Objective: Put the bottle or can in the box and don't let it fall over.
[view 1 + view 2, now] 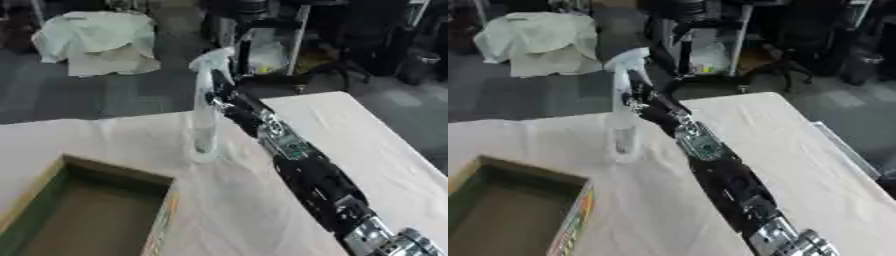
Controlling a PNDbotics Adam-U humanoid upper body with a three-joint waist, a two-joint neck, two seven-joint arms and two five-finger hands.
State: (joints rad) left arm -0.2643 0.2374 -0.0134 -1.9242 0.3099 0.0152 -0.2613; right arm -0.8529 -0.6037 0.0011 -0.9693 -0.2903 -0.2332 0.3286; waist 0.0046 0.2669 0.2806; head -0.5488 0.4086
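A clear spray bottle [205, 125] with a white trigger head stands upright on the cream table [367, 140], near its far edge. My right arm reaches in from the lower right, and my right hand [224, 100] is at the bottle's neck, just under the trigger head. Its dark fingers curl against the right side of the bottle. The open cardboard box [52, 200], with a green rim and a brown inside, sits at the lower left. It is a short way in front of and to the left of the bottle. My left hand does not show.
Beyond the table's far edge the floor is dark, with a white-covered heap [96, 40] at the back left and a metal rack [267, 47] behind the bottle. The table's right edge [846, 150] runs slantwise at the right.
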